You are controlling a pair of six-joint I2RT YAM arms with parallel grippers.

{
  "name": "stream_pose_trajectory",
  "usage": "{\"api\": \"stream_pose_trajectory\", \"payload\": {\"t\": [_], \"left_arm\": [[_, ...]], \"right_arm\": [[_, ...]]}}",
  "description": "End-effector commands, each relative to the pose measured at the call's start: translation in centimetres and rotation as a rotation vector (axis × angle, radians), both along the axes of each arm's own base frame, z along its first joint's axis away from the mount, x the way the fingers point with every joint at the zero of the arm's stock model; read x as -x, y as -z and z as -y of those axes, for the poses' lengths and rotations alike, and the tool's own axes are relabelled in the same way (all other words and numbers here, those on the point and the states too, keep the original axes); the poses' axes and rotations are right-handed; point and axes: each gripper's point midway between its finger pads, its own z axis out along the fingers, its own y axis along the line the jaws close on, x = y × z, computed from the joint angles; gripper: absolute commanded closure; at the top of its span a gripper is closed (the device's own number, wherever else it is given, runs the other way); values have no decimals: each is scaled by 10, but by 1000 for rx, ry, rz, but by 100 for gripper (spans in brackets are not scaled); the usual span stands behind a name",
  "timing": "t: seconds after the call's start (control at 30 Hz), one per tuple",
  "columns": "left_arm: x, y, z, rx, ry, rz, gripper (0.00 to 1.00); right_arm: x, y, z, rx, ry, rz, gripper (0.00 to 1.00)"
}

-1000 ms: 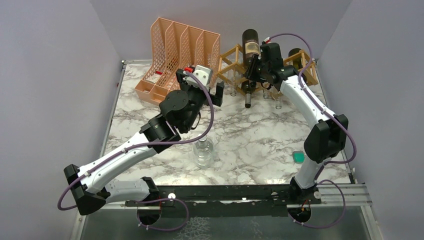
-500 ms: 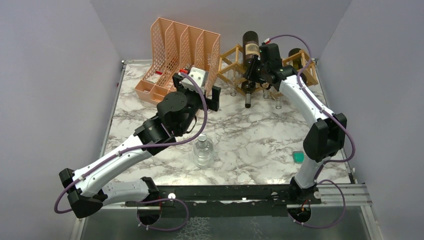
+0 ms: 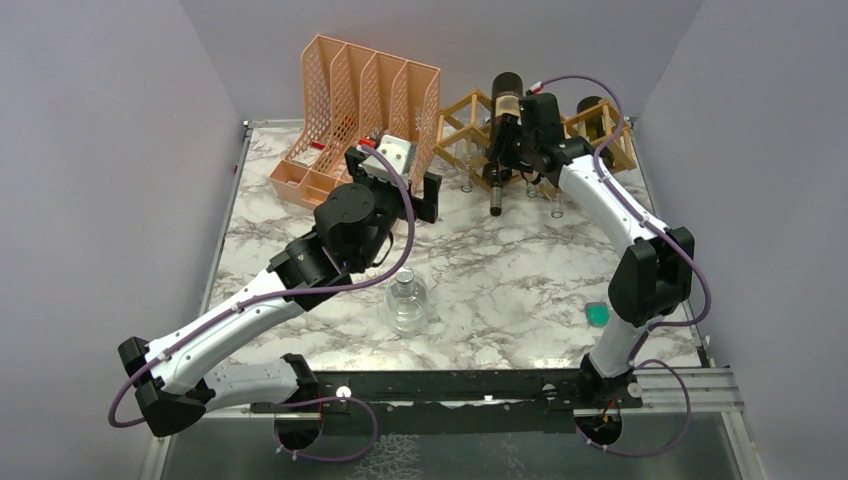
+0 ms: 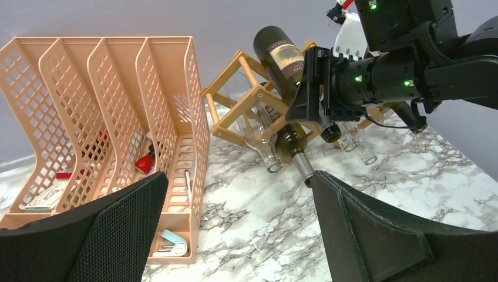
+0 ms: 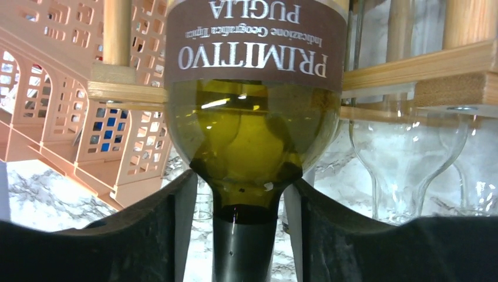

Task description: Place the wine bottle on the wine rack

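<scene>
The wine bottle (image 3: 503,98) is dark green with a brown label (image 5: 253,44). It lies tilted, neck down, on top of the light wooden lattice wine rack (image 3: 462,122) at the back of the table. My right gripper (image 3: 522,135) is opening around it, with one finger (image 5: 170,229) on each side where the neck meets the shoulder (image 5: 246,194). The left wrist view shows the bottle (image 4: 277,54) resting on the rack (image 4: 235,94). My left gripper (image 3: 396,178) is open and empty, above the table in front of the rack (image 4: 241,235).
A second dark bottle (image 3: 495,190) sits lower in the rack, its neck pointing at the table. Clear glass bottles (image 4: 267,155) hang from the rack too. A peach mesh file organiser (image 3: 355,95) stands left of the rack. On the table are a clear glass jar (image 3: 407,305) and a small green object (image 3: 597,315).
My right gripper has lowered the wine bottle a little onto the rack. My left arm pulled back and to the left, then stopped.
</scene>
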Motion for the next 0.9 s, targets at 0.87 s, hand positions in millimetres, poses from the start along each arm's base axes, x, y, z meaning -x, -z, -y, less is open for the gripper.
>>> {"api": "stream_pose_trajectory", "payload": {"t": [0.87], "left_arm": [[10,-70,-38,42,-53,154,1]], "right_arm": [[180,-113,-25,-126,-614,323,28]]}}
